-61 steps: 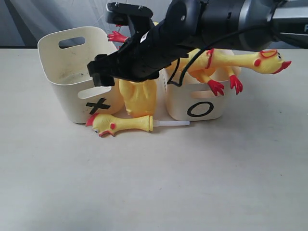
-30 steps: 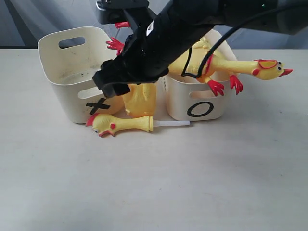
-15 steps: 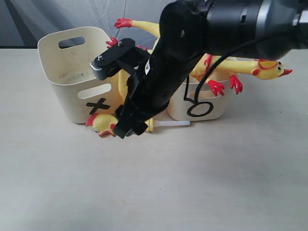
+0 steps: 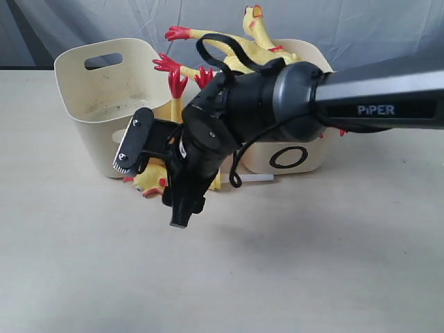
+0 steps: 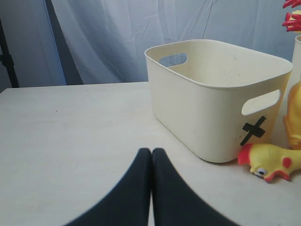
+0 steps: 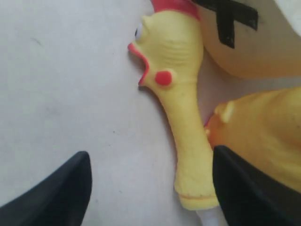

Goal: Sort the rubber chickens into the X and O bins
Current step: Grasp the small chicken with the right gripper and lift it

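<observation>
The X bin (image 4: pixel 97 104) stands at the left and the O bin (image 4: pixel 305 156) at the right. A long rubber chicken (image 4: pixel 229 45) lies over the O bin, with its red feet sticking out to the left. The head-and-neck piece (image 4: pixel 147 182) lies on the table in front of the X bin. My right gripper (image 4: pixel 155 186) hangs open over it, pointing down. In the right wrist view the neck (image 6: pixel 183 132) lies between the fingers (image 6: pixel 61 188), close to one of them, and the headless body (image 6: pixel 263 136) stands just beside. My left gripper (image 5: pixel 151 155) is shut and empty, short of the X bin (image 5: pixel 211 108).
A thin white stem (image 4: pixel 258 178) sticks out of the neck piece toward the O bin. My right arm (image 4: pixel 277 104) crosses in front of both bins and hides the gap between them. Open tabletop (image 4: pixel 277 277) stretches in front.
My right arm has swung down from above the bins. Its open gripper now stands over the head-and-neck piece on the table. The bins and the neck piece have not moved.
</observation>
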Controlling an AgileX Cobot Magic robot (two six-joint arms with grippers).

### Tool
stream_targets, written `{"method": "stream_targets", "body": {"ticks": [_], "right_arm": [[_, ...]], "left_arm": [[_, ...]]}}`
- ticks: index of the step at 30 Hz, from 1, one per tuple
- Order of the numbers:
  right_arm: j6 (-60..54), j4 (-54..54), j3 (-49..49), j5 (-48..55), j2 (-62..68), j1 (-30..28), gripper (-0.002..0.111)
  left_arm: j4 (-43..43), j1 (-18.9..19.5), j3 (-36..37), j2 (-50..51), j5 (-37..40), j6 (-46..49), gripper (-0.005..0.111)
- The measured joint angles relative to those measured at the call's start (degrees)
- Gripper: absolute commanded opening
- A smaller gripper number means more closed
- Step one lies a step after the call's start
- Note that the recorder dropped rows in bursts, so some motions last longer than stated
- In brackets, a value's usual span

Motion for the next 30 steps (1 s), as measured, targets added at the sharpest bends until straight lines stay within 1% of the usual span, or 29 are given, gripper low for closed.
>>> {"method": "stream_targets", "body": {"ticks": [2, 5, 6, 7, 9, 15, 27, 28, 30], "right_arm": [[0.9, -2.4, 0.0, -1.4, 1.8, 0.0, 0.068], [6.3, -9.1, 0.0, -2.9, 4.3, 0.0, 0.068], [7.6, -10.7, -0.2, -3.0, 4.8, 0.0, 0.066], [10.7, -13.6, -0.3, -3.3, 5.6, 0.0, 0.062], [12.7, -15.9, -0.4, -3.9, 6.3, 0.0, 0.056], [15.2, -16.7, -1.4, -5.0, 7.4, -0.3, 0.056], [15.8, -17.2, -1.8, -5.7, 9.7, -0.5, 0.055], [15.9, -17.4, -1.8, -5.7, 9.8, -0.5, 0.054], [15.9, -17.7, -2.1, -5.8, 9.9, -0.5, 0.038]], "left_arm": [[0.0, 0.0, 0.0, 0.0, 0.0, 0.0, 0.0], [0.0, 0.0, 0.0, 0.0, 0.0, 0.0, 0.0], [0.0, 0.0, 0.0, 0.0, 0.0, 0.0, 0.0], [0.0, 0.0, 0.0, 0.0, 0.0, 0.0, 0.0], [0.0, 0.0, 0.0, 0.0, 0.0, 0.0, 0.0], [0.0, 0.0, 0.0, 0.0, 0.0, 0.0, 0.0], [0.0, 0.0, 0.0, 0.0, 0.0, 0.0, 0.0], [0.0, 0.0, 0.0, 0.0, 0.0, 0.0, 0.0], [0.0, 0.0, 0.0, 0.0, 0.0, 0.0, 0.0]]}}
